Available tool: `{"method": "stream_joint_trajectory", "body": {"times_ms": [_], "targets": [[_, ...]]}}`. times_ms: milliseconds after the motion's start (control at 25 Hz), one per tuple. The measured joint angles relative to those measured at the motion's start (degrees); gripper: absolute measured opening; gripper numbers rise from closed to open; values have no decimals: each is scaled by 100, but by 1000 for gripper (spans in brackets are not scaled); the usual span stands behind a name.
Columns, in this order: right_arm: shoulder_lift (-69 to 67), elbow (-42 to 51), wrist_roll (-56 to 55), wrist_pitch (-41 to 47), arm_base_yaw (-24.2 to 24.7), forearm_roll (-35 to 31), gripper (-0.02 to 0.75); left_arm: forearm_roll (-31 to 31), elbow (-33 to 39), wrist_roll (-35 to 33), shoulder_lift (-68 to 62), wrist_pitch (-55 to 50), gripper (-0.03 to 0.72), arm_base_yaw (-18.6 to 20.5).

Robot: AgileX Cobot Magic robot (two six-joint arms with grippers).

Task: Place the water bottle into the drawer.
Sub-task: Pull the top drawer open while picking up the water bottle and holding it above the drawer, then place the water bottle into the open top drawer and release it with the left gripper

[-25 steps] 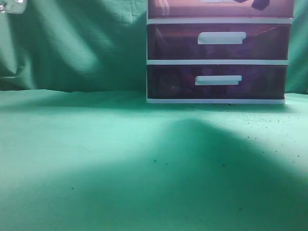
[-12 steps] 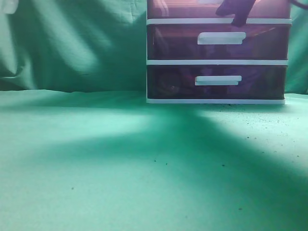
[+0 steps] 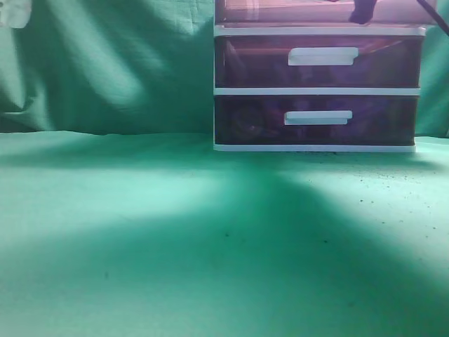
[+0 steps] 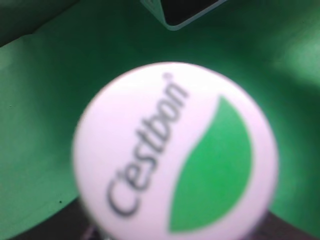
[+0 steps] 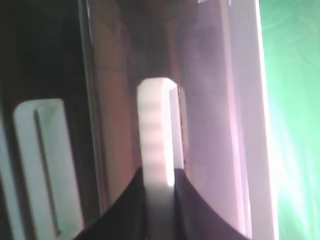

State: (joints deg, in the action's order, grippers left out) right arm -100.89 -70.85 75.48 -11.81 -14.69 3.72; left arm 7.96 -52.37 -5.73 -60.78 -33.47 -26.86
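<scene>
The water bottle's white cap [image 4: 175,150], printed "C'estbon" with a green leaf, fills the left wrist view, high above the green cloth. My left gripper holds the bottle, its fingers hidden behind the cap. A white bit of the bottle [image 3: 14,12] shows at the top left of the exterior view. The purple drawer unit [image 3: 316,91] stands at the back right. My right gripper [image 5: 159,200] is shut on the top drawer's white handle [image 5: 156,130]. It shows as a dark shape [image 3: 363,12] at the top drawer [image 3: 280,12].
The middle drawer handle [image 3: 323,55] and bottom drawer handle [image 3: 318,117] are on shut drawers. A corner of the drawer unit [image 4: 170,20] shows far below the bottle. Green cloth [image 3: 175,232] covers the table and the backdrop.
My right gripper has shifted left along the front of the top drawer and now sits at its handle. The shadow on the cloth has shifted. The bottle at the top left barely moved.
</scene>
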Motion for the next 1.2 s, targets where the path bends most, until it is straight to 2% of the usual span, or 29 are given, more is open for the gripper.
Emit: {"method": "stream_joint_trajectory", "body": {"times_ms": [600, 960, 1200], "targets": [[2044, 2209, 107, 270, -487, -208, 99, 0, 0, 0, 0, 384, 298, 0], [2473, 2420, 797, 606, -508, -372, 99, -173, 0, 0, 0, 527, 298, 0], [2590, 2481, 818, 930, -508, -390, 99, -598, -288, 10, -8, 1298, 298, -42]]}}
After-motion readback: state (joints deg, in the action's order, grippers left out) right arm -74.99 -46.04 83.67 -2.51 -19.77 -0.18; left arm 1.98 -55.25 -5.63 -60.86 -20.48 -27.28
